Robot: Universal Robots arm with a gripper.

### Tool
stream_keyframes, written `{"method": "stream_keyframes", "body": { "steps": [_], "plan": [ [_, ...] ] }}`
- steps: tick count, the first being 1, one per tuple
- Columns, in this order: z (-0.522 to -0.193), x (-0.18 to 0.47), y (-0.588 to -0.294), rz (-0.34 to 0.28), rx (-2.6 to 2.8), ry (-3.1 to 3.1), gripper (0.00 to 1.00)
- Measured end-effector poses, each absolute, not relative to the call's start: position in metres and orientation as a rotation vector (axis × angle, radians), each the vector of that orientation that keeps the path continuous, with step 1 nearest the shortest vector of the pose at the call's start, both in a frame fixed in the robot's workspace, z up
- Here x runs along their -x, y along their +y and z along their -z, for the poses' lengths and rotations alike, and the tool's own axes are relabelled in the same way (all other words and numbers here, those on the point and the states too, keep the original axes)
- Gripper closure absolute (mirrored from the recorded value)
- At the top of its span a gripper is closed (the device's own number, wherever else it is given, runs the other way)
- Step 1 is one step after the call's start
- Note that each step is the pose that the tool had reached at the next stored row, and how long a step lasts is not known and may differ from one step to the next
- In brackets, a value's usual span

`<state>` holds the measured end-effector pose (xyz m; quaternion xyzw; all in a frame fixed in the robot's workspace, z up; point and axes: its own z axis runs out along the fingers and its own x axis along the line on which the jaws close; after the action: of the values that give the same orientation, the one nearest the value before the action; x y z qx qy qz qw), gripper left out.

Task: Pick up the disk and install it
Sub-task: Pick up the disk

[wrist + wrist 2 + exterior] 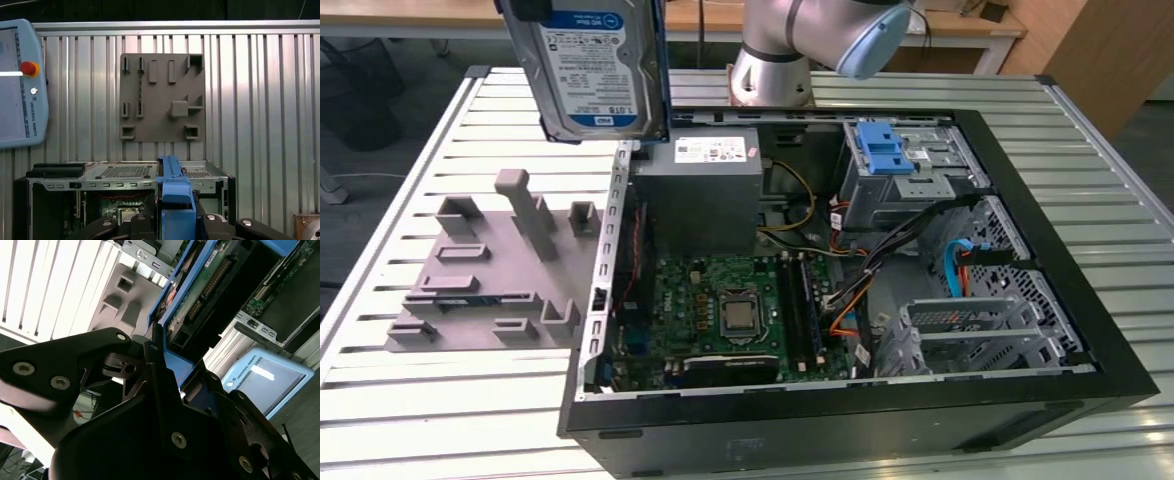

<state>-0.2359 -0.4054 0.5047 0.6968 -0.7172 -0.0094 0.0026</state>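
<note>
Disk held aloft, outside the case.
The fingers are clamped on the disk's blue carrier edge, as both wrist views show. In the exterior view the disk hangs upright, label towards the camera, above the case wall on the exterior view's left, beyond the far edge of the grey fixture plate. The case lies open on the tabletop.

We've got a ribbed metal surface. Directly on it: an open black PC case lying on its side, and a grey slotted fixture block just beside it on the exterior view's left. The arm base stands behind the case. In the first wrist view, a teach pendant lies at the surface edge.
</note>
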Motion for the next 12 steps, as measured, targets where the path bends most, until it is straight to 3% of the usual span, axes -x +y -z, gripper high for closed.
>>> {"method": "stream_keyframes", "body": {
  "steps": [12],
  "plan": [
    [-0.505, 0.225, -0.410, 0.030, -2.186, -2.249, 0.64]
  ]
}}
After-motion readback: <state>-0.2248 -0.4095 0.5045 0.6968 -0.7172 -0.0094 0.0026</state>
